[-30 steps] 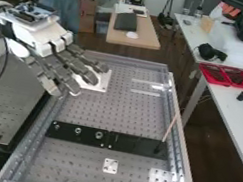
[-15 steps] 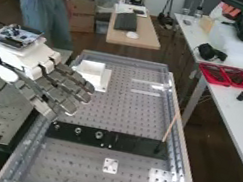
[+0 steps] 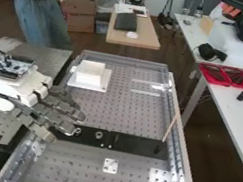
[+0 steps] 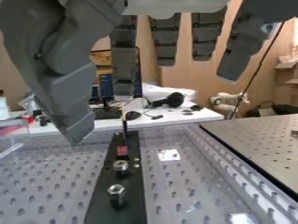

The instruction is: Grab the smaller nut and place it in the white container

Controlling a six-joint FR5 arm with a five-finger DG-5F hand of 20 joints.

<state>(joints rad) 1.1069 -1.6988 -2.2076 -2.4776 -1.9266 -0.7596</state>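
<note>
The dark hand is above one end of the black strip, the end which has the nuts. Its fingers are quite straight, with gaps between them, and they pinch nothing. On the strip stand three metal nuts, one behind the other; I cannot tell which is the smaller. The white container is beyond the strip, on a white plate. At the strip's other end, a thin stick leans.
</note>
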